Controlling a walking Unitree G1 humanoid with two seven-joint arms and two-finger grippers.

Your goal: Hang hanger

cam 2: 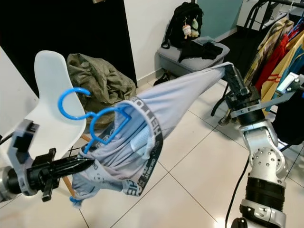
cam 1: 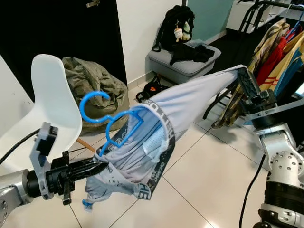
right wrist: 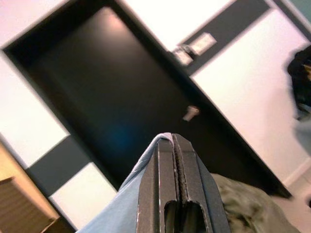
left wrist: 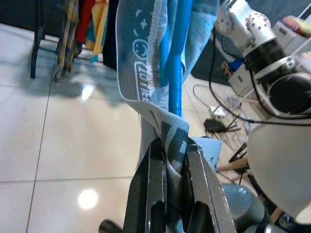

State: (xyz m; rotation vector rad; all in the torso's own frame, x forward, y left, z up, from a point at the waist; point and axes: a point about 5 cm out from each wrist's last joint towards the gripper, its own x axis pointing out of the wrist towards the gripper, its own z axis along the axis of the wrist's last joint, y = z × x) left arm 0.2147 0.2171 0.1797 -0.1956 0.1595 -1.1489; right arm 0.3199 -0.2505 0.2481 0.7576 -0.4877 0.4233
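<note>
L gripper (cam 1: 102, 167) pinches grey shorts (cam 1: 156, 137); blue hanger (cam 1: 111, 121) inside waistband.

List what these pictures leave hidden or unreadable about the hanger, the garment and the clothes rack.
- Blue plastic hanger: its lower arms are covered by the grey garment with the dark printed waistband in both eye views.
- Waistband lettering: folded and cut short in the left wrist view, unreadable.
- Clothes rack: cut off by the top and right edges of the eye views.
- Right gripper: fingertips buried in cloth.
- Left gripper: its tips disappear into fabric.
</note>
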